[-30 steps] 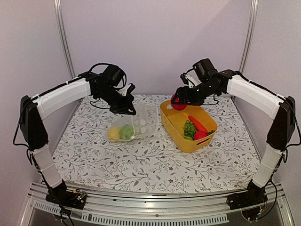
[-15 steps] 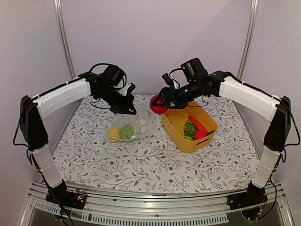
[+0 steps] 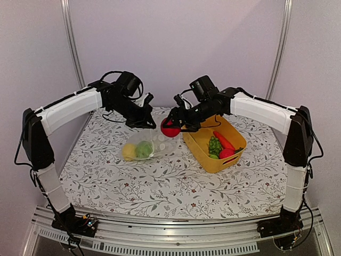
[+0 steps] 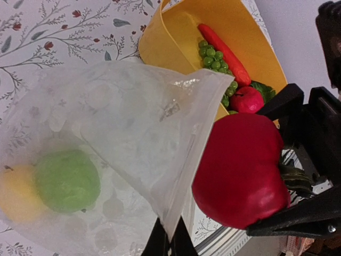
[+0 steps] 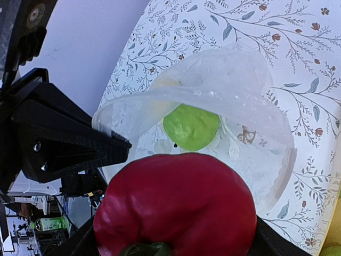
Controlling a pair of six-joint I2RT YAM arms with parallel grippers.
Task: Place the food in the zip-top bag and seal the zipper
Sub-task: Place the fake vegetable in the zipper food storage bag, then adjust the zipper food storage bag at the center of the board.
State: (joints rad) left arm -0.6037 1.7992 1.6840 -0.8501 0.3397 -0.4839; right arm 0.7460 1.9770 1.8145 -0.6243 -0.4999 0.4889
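Observation:
The clear dotted zip-top bag [image 3: 154,140] lies at mid table with a green piece [image 3: 143,150] and a yellow lemon [image 3: 129,152] inside. My left gripper [image 3: 145,124] is shut on the bag's upper mouth edge and holds the mouth open; its jaws pinch the film [image 4: 171,213]. My right gripper [image 3: 171,126] grips a red pepper [image 3: 170,129] and holds it just above the bag's mouth. The pepper fills the right wrist view [image 5: 178,205], with the open bag [image 5: 234,90] and the green piece [image 5: 191,126] beyond it. The pepper also shows in the left wrist view [image 4: 242,170].
A yellow tub [image 3: 200,152] stands right of the bag and holds green grapes [image 3: 214,145], a carrot [image 3: 224,140] and a red piece [image 3: 226,153]. White panels close off the back and sides. Aluminium rails run along the table's front edge.
My right gripper has carried the red pepper leftward from above the yellow tub to the bag's open mouth. The left gripper has kept hold of the bag's edge.

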